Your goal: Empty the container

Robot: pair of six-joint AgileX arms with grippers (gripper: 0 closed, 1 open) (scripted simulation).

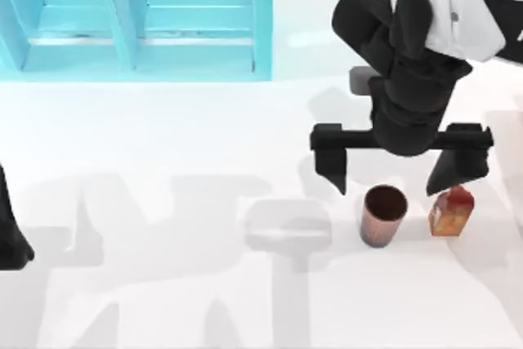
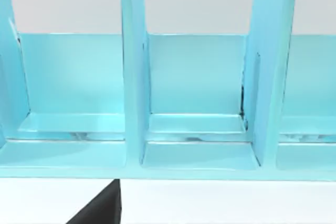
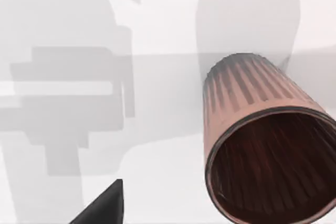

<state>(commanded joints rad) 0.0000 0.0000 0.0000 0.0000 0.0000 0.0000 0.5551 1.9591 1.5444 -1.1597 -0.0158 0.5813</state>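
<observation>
A: Where's the cup (image 1: 382,215)?

B: Standing on the white tabletop (image 1: 163,300), toward the right side, mouth up. Its long axis runs vertical, so from above you look straight down into the dark opening. The ribbed brown wall shows below the rim.

A: And up close?

B: In the right wrist view the cup (image 3: 268,150) has its open mouth turned toward the camera, with dark ribbed walls inside. I can't make out anything in it.

A: What's next to it?

B: A small orange bottle (image 1: 451,210) with a red top, just beside the cup on its right, upright, not touching it. No label or writing I can read on either.

A: The right hand (image 1: 399,177)?

B: Above the tabletop just behind the two things, fingers spread wide and pointing down. It holds nothing. One finger (image 1: 333,171) sits left of the cup; the other tip is right over the bottle's top. Whether it touches, I can't tell.

A: The left arm?

B: Parked at the left edge (image 1: 11,239). I cannot tell how its hand stands. Its wrist view faces a light blue rack (image 2: 199,129) with upright dividers, which lies at the far left of the tabletop (image 1: 139,30).
</observation>
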